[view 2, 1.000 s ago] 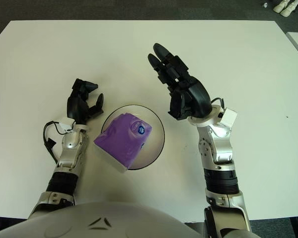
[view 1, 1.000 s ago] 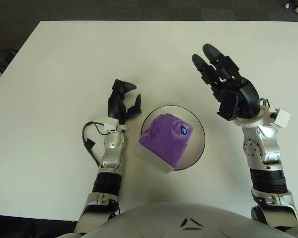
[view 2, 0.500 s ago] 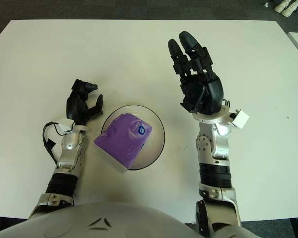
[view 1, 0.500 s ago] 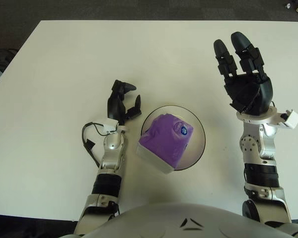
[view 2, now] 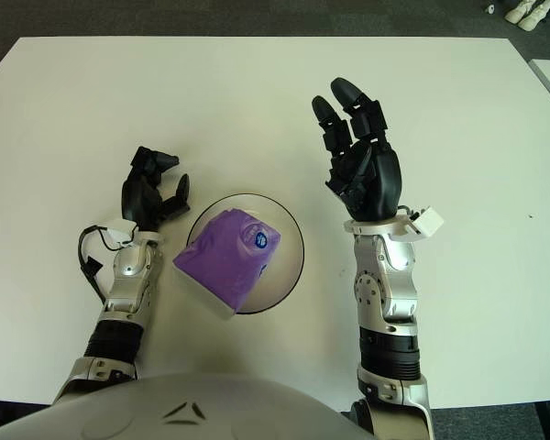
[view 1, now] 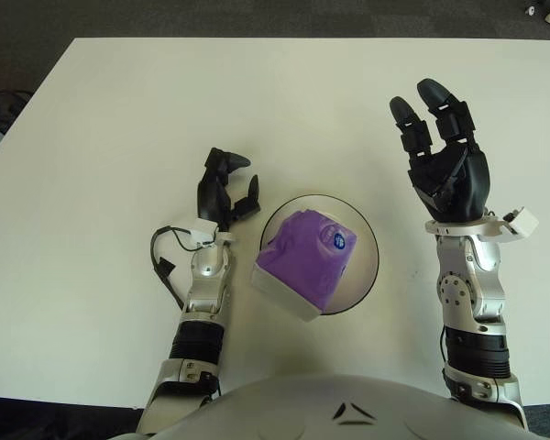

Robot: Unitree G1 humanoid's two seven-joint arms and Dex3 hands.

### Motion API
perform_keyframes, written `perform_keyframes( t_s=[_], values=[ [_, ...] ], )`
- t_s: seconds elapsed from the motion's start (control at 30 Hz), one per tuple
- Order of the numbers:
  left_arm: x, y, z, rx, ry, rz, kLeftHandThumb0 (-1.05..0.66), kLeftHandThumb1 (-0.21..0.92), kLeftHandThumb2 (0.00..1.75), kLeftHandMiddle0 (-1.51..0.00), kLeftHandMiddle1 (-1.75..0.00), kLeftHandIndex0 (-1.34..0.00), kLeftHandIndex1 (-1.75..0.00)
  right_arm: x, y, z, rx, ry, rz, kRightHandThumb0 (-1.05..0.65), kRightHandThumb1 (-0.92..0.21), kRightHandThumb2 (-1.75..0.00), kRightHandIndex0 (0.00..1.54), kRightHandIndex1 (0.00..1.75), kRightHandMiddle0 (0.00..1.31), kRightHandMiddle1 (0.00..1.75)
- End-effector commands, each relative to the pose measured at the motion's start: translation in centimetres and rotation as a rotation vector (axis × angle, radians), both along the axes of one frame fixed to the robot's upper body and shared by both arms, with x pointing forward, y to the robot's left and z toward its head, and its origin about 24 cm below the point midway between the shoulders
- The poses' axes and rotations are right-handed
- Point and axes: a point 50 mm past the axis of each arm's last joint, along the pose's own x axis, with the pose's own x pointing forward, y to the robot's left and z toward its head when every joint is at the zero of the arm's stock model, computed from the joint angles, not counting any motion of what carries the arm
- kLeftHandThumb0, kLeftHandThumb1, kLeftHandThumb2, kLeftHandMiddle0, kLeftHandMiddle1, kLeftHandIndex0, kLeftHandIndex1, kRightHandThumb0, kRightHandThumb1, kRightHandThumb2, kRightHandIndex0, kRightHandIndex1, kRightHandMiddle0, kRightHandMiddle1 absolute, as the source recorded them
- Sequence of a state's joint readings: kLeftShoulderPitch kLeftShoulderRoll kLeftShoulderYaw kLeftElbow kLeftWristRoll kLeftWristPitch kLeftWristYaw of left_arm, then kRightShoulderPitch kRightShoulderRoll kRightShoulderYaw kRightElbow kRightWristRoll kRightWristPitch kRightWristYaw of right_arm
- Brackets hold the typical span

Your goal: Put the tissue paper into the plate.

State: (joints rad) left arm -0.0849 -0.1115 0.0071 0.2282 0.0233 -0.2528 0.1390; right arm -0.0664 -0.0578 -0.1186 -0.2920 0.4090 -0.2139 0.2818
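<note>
Purple tissue pack (view 1: 309, 257) overhanging glass plate (view 1: 365, 240) rim (could tip out); right hand (view 1: 447, 163) spread, empty; left hand (view 1: 222, 189) half-curled, empty.

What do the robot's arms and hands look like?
Both hands, the left hand and the right hand, are black with chunky, jointed, round-tipped fingers. The forearms are silver metal with black bands. A black cable loops beside the left wrist, and each wrist carries a small white block.

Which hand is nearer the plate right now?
The left hand: it shows just beside the plate's left rim, fingers loosely curled and empty. The right hand is raised farther off to the right, fingers spread. The tissue pack sits in the plate.
</note>
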Motion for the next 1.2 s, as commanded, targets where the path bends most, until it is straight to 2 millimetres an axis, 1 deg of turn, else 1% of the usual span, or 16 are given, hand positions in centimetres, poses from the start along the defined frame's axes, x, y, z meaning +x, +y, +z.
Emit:
perform_keyframes(
  t_s=[0.0, 0.27, 0.4, 0.6, 0.73, 0.8, 1.0, 1.03, 1.17],
  values=[
    [-2.9, 0.1, -4.8, -0.043, 0.225, 0.033, 0.0, 0.52, 0.93, -0.6, -1.29, -0.42, -1.75, -0.2, -0.1, -0.8, 0.03, 0.027, -0.037, -0.79, -0.92, -1.09, 0.0, 0.67, 0.0, 0.79],
    [-2.9, -0.1, -4.8, -0.041, 0.223, 0.031, 0.0, 0.56, 0.89, -0.58, -1.29, -0.4, -1.75, 0.0, 0.1, -2.1, 0.117, 0.108, -0.068, -0.73, -0.92, -1.05, 0.0, 0.63, 0.0, 0.73],
    [-2.9, -0.1, -4.8, -0.042, 0.225, 0.032, 0.0, 0.54, 0.91, -0.59, -1.29, -0.41, -1.75, 0.0, 0.2, -2.6, 0.162, 0.149, -0.076, -0.69, -0.92, -1.01, 0.0, 0.62, 0.0, 0.75],
    [-2.9, -0.2, -4.8, -0.047, 0.227, 0.033, 0.0, 0.54, 0.92, -0.6, -1.28, -0.41, -1.75, 0.4, 0.3, -3.3, 0.204, 0.196, -0.082, -0.65, -0.92, -0.97, 0.0, 0.62, 0.0, 0.8],
    [-2.9, -0.2, -4.9, -0.049, 0.23, 0.031, 0.0, 0.55, 0.89, -0.6, -1.28, -0.39, -1.75, 0.5, 0.4, -3.8, 0.21, 0.224, -0.1, -0.63, -0.92, -0.96, 0.0, 0.64, 0.0, 0.84],
    [-2.9, -0.2, -4.9, -0.049, 0.228, 0.027, 0.0, 0.56, 0.89, -0.59, -1.29, -0.39, -1.75, 0.5, 0.5, -4.1, 0.214, 0.24, -0.109, -0.62, -0.92, -0.96, 0.0, 0.67, 0.0, 0.89],
    [-2.9, -0.2, -5.0, -0.044, 0.219, 0.02, 0.0, 0.56, 0.89, -0.58, -1.29, -0.4, -1.75, 0.5, 0.4, -4.2, 0.214, 0.242, -0.113, -0.61, -0.92, -0.96, 0.0, 0.69, 0.0, 0.93],
    [-2.9, -0.2, -5.0, -0.043, 0.22, 0.021, 0.0, 0.56, 0.89, -0.58, -1.29, -0.41, -1.75, 0.5, 0.6, -4.5, 0.229, 0.256, -0.112, -0.61, -0.92, -0.96, 0.0, 0.69, 0.0, 0.93],
    [-2.9, -0.3, -5.0, -0.044, 0.224, 0.025, 0.0, 0.55, 0.9, -0.58, -1.29, -0.41, -1.75, 0.6, 1.1, -5.7, 0.292, 0.307, -0.112, -0.55, -0.92, -1.0, 0.02, 0.76, 0.0, 1.02]
  ],
)
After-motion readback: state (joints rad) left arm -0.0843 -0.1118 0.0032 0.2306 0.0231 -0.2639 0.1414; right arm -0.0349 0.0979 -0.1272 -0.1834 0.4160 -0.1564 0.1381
